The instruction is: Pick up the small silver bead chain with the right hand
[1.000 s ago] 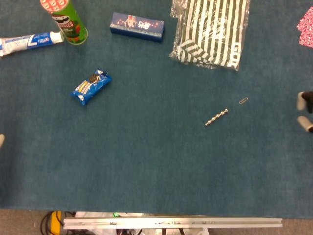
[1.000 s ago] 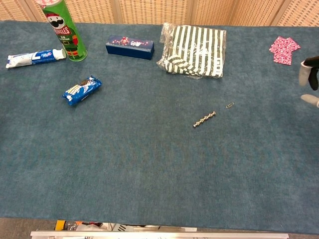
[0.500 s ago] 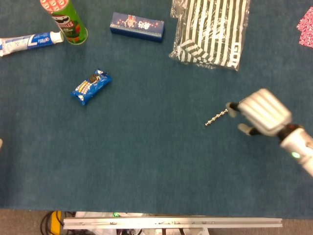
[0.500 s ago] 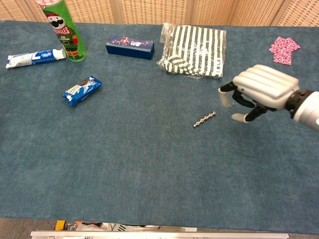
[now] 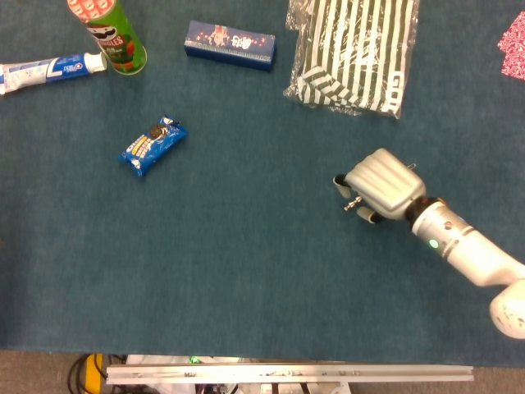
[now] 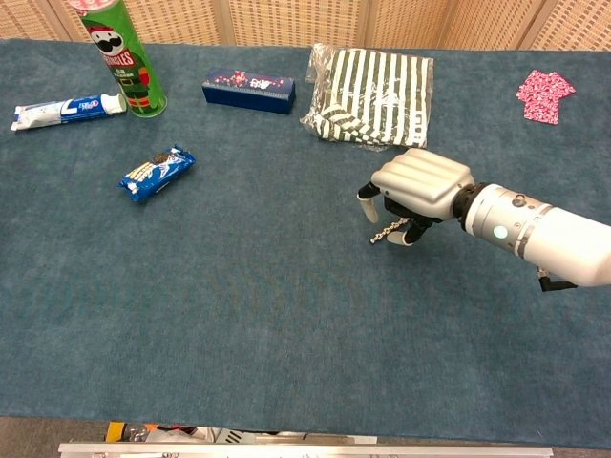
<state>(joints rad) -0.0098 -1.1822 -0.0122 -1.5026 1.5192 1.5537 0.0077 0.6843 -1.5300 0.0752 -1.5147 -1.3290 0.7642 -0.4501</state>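
Note:
The small silver bead chain (image 6: 385,232) lies on the blue table cloth (image 6: 239,315), right of centre. Only its lower-left end (image 5: 353,203) shows; the rest is under my right hand (image 5: 377,185). That hand (image 6: 415,186) hovers palm-down right over the chain, its fingers arched down and apart on either side of it. I see no firm pinch, and the chain still looks flat on the cloth. My left hand appears in neither view.
At the back stand a green Pringles can (image 5: 115,33), a toothpaste tube (image 5: 51,71), a dark blue box (image 5: 230,43) and a striped bagged garment (image 5: 354,53). A blue snack pack (image 5: 152,144) lies left of centre. A pink cloth (image 6: 545,95) is far right.
My right hand has come in from the right edge and moved left, from beside the chain to directly over it, covering most of it and the paper clip.

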